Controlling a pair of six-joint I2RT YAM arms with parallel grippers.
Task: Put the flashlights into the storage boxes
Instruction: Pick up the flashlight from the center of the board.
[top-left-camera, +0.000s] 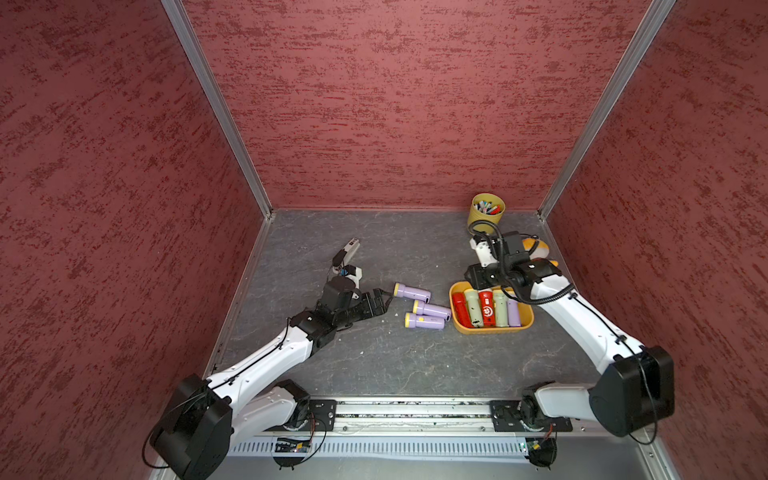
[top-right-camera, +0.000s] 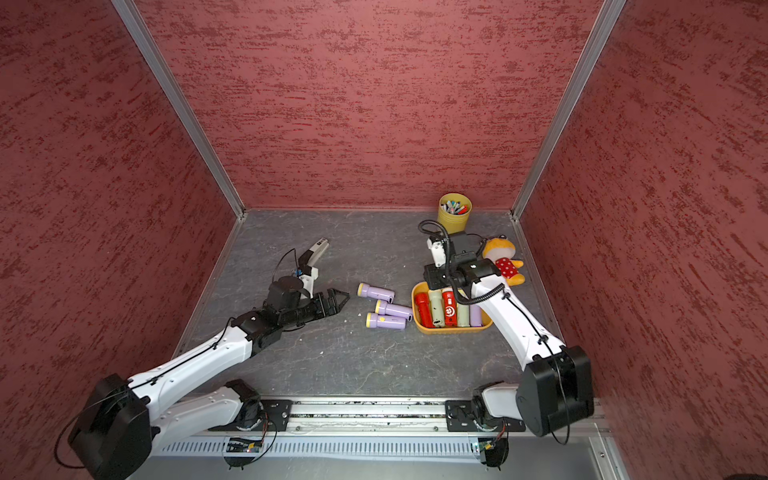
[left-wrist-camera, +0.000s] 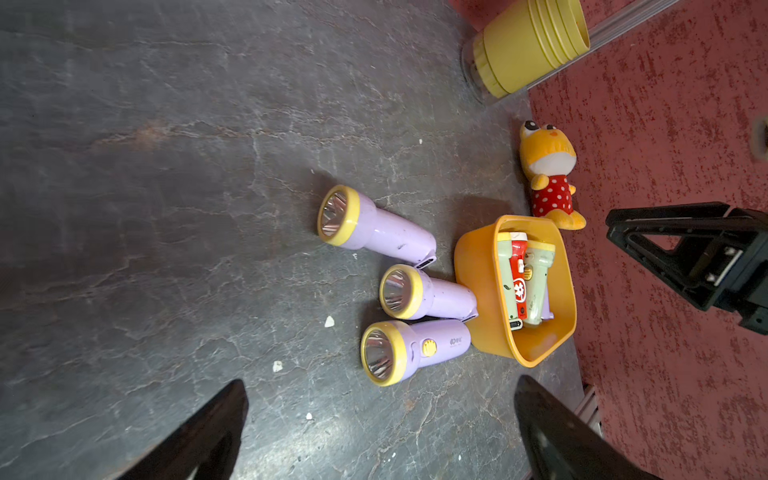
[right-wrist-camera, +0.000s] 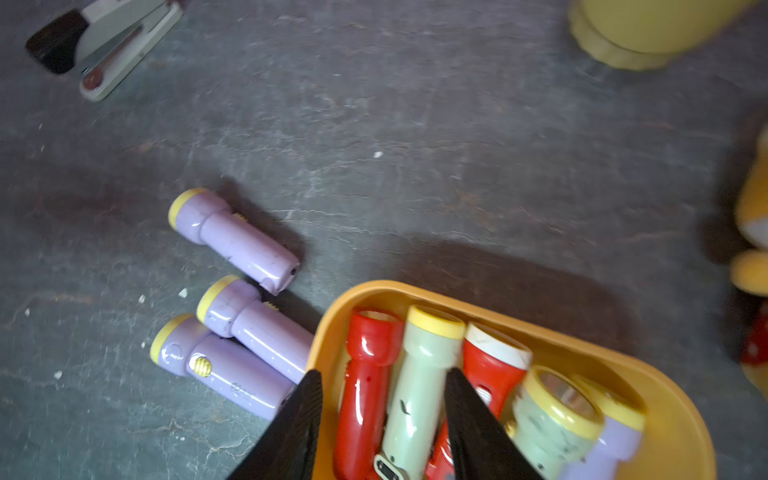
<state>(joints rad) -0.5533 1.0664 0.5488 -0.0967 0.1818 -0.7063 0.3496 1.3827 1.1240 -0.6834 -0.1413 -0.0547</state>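
On the grey, veined table, toward the right arm's side, the orange-yellow tray holds five flashlights lying side by side along its length: a red one, a pale green one, a second red one, a second pale green one and a lilac one against the wall farthest from the left arm. The right gripper hangs over the far end of the tray. In the right wrist view its black fingers stand apart with nothing between them, and the red and pale green torches lie below the gap. Three more lilac flashlights lie loose on the table on the tray's left side, all with their yellow heads turned toward the left arm. The far one lies a little apart from the tray, and the middle one has its tail end against or just beside the tray's wall. The near one touches the middle one along its side and shows a yellow switch in the left wrist view. The left gripper is held well above the table near the heads of these three, pointing at them, its jaws spread wide and empty. Behind it lies a grey-white stapler. A yellow cup of pens stands at the back wall, and an orange plush toy in a red dotted dress lies just beyond the tray.
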